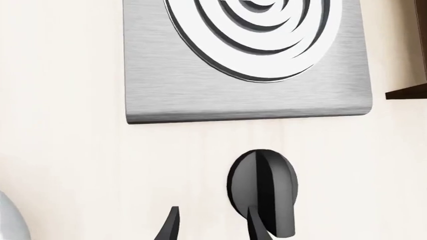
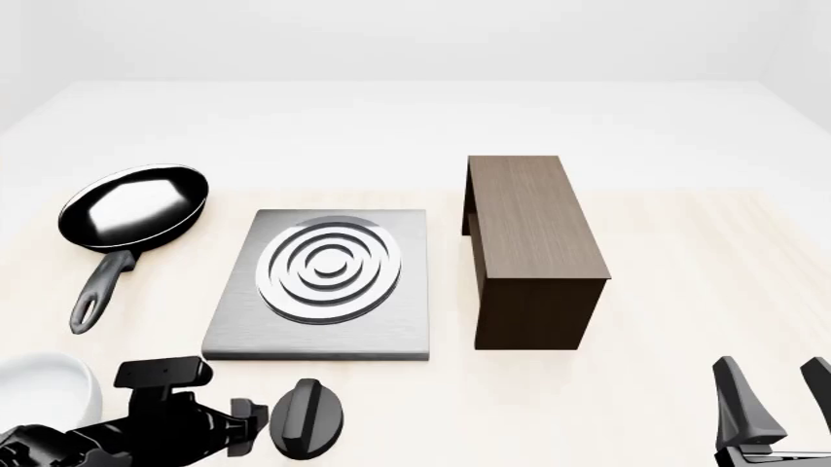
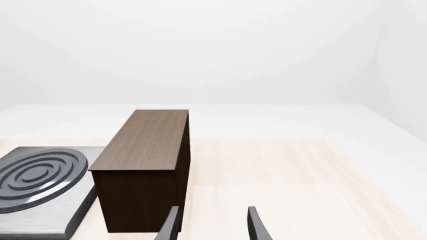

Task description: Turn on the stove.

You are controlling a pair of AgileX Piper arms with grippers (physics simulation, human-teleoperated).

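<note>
Black knob [image 1: 261, 190] is lower right of centre in the left wrist view, sitting just near of the stove plate [image 1: 247, 95]. Our left gripper [image 1: 212, 226] is spread, one finger over the knob, nothing held.

Front view: knob [image 2: 307, 418] near-left on the table, left gripper [image 2: 247, 426] just left of it. We judge we're at the approach step; next we centre the fingers across the ridge, close, twist. Frying pan [image 2: 134, 206] far-left looks empty; white bowl [image 2: 46, 389] contents can't be seen.

Right wrist view: right gripper [image 3: 212, 226] open, idle, near the cabinet [image 3: 143, 170].
</note>
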